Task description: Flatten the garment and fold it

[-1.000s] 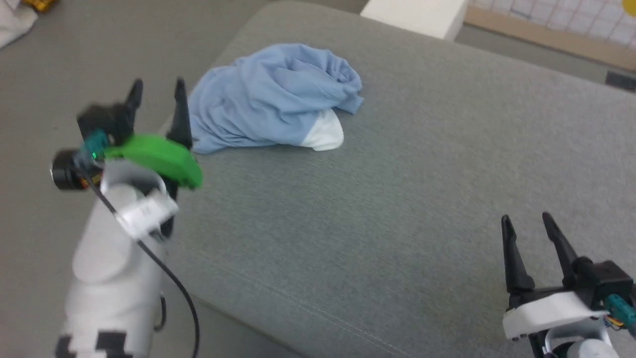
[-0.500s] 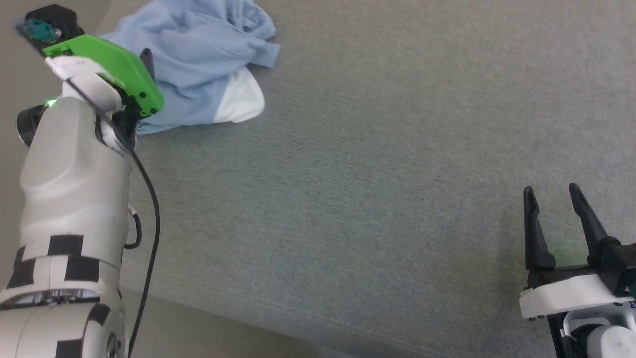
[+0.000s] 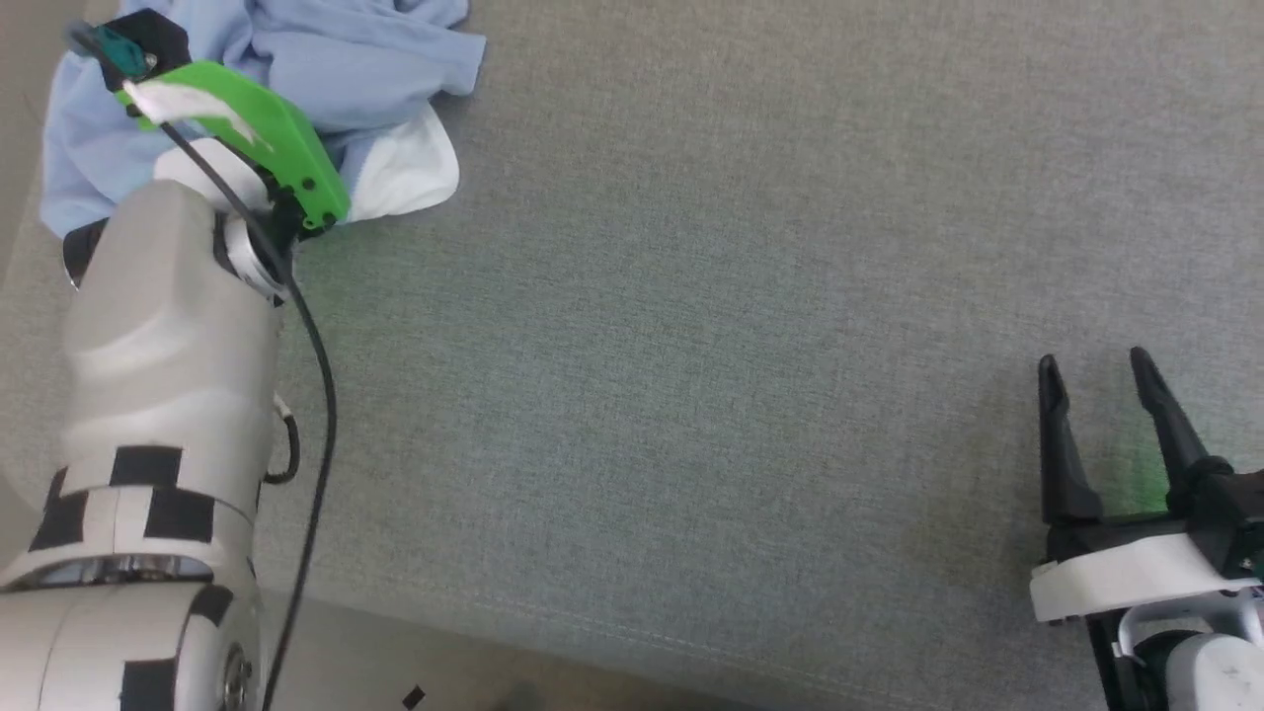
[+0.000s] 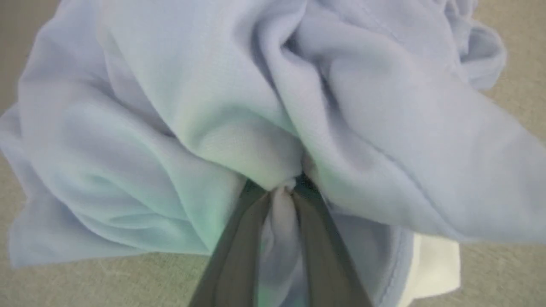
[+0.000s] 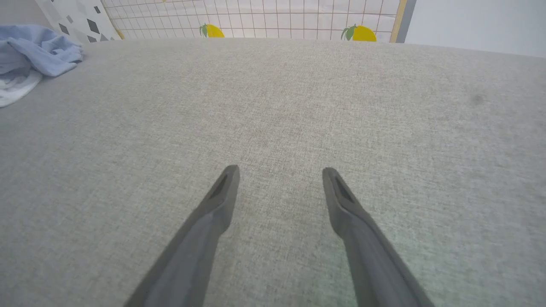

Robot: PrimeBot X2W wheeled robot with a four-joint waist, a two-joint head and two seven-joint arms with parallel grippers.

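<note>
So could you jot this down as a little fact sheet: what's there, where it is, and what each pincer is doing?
Garment: light-blue, crumpled in a heap, not yet flattened
White patch: showing at the heap's edge
Surface: grey fabric cushion
Left pincer: shut on a fold of the garment
Right pincer: open, empty, over bare cushion, apart from the garment

In my left wrist feed, the left gripper (image 4: 283, 191) rises from bottom centre. Its two dark fingers (image 4: 239, 247) converge at mid-frame, pinching a bunched fold of the garment (image 4: 192, 106) between their tips. The light-blue fabric lies crumpled in deep folds across most of the frame. A white patch (image 4: 435, 266) shows at lower right, and the grey woven surface (image 4: 64, 281) at lower left and the right edge.
</note>
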